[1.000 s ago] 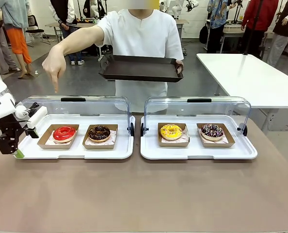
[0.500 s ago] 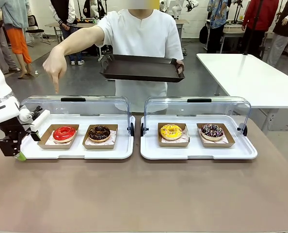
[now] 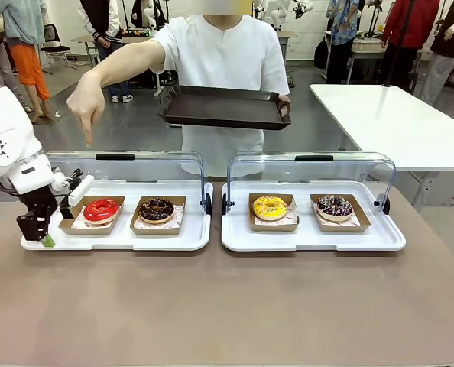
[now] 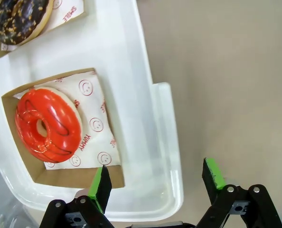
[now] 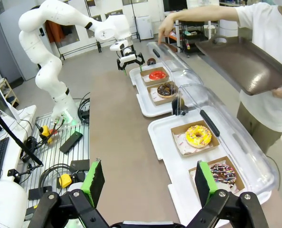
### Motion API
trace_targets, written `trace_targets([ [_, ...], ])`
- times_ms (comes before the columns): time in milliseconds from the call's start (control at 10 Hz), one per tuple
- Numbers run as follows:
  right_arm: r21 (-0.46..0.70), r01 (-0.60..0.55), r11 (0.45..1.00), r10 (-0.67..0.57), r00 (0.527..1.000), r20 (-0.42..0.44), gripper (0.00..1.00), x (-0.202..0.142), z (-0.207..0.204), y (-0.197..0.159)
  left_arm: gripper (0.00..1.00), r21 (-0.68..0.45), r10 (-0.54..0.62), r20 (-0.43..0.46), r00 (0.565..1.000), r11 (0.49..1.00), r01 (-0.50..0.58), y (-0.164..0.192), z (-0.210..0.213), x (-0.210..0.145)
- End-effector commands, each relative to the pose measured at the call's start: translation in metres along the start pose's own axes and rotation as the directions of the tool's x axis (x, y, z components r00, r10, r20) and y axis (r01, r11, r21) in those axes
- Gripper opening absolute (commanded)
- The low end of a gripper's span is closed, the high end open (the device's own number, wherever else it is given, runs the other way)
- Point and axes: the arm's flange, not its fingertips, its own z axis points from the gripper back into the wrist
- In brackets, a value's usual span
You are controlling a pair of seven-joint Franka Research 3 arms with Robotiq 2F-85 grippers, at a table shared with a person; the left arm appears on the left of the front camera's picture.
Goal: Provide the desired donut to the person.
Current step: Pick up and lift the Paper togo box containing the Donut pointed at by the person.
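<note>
The person (image 3: 223, 61) in a white shirt stands across the table and holds a dark tray (image 3: 223, 107) in one hand. The other hand (image 3: 85, 103) points down over the red donut (image 3: 101, 209), which lies in a cardboard tray at the left end of the left white tray (image 3: 120, 238). My left gripper (image 3: 55, 225) hovers open at that tray's left edge. In the left wrist view the open left gripper (image 4: 156, 175) straddles the tray's rim, with the red donut (image 4: 47, 124) just beyond one finger. My right gripper (image 5: 149, 175) is open, holds nothing, and is well back from the table.
A chocolate donut (image 3: 157, 209) sits beside the red one. A yellow donut (image 3: 270, 207) and a sprinkled dark donut (image 3: 334, 206) lie in the right white tray (image 3: 311, 241). Clear lids (image 3: 128, 164) stand raised behind both trays. A white table (image 3: 395, 115) stands at the far right.
My left arm has moved right, bringing its open gripper up to the left tray's end near the red donut. The person still points and holds the dark tray.
</note>
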Motion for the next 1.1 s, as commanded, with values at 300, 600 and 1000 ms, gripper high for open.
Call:
trace_targets([
  [300, 0.004, -0.001, 1.000, 0.001, 1.000, 0.009, 1.00, 0.001, 0.001, 0.000, 1.00, 0.024, 0.033, -0.049, 0.998, 0.999, -0.032, 0.019, -0.014, -0.003],
  [600, 0.004, -0.001, 1.000, 0.001, 1.000, 0.009, 1.00, 0.001, 0.001, 0.000, 1.00, 0.064, 0.028, -0.040, 0.999, 0.998, -0.025, 0.024, -0.017, -0.002],
  [1000, 0.004, -0.001, 1.000, 0.001, 1.000, 0.009, 1.00, 0.001, 0.001, 0.000, 1.00, 0.063, 0.030, -0.047, 0.998, 0.998, -0.027, 0.029, -0.025, -0.002],
])
